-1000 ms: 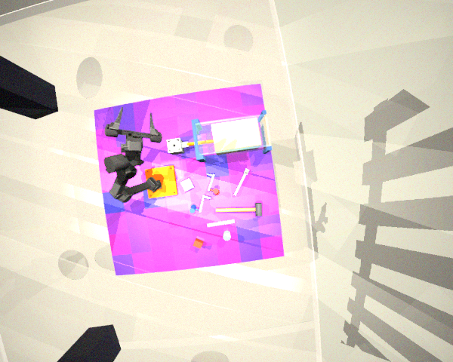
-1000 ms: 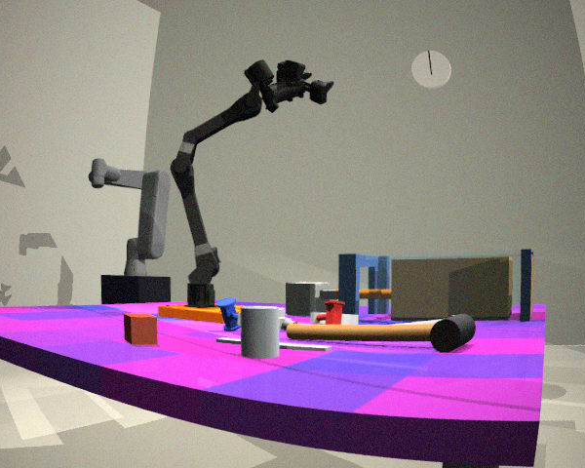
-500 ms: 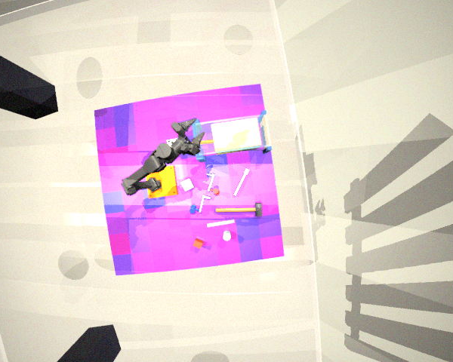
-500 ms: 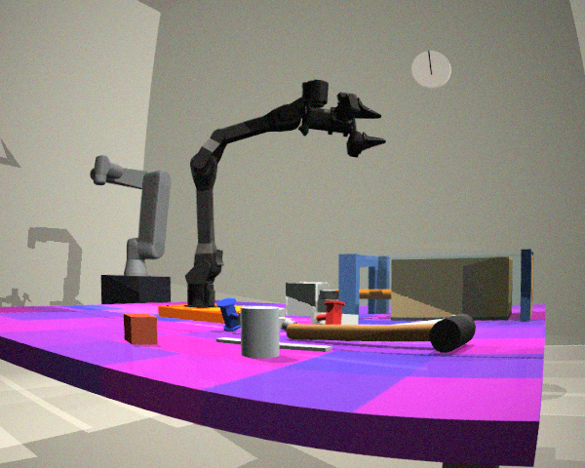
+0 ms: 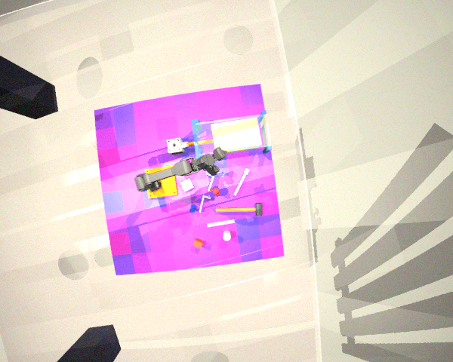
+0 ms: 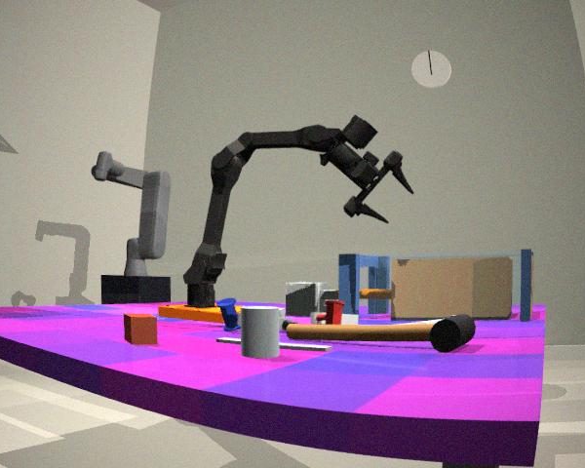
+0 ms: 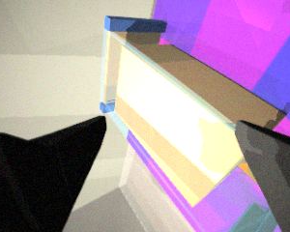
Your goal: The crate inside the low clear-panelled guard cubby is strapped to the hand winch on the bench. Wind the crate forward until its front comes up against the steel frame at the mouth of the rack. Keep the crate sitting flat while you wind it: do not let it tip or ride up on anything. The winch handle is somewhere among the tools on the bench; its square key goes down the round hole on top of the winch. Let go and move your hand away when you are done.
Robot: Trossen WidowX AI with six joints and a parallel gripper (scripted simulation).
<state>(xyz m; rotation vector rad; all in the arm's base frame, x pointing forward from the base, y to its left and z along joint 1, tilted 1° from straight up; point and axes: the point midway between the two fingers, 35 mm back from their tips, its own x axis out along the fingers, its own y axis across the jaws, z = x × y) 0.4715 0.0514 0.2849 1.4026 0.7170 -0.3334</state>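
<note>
The gripper (image 5: pixel 215 168) (image 6: pixel 400 207) has its 2 fingers spread, holding nothing, high above the bench. The handle is probably 1 of 2 knobbed tools, the red crank (image 5: pixel 216 191) (image 6: pixel 334 312) or blue crank (image 5: pixel 193 208) (image 6: pixel 228 313), both below the fingers, opposite the crate (image 5: pixel 234 136) (image 6: pixel 448 287) (image 7: pixel 169 111).

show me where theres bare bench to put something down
Bare patches: beyond the winch, toward the far edge; and left of the orange cube in the top view. Crowded: between the yellow plate and hammer.
</note>
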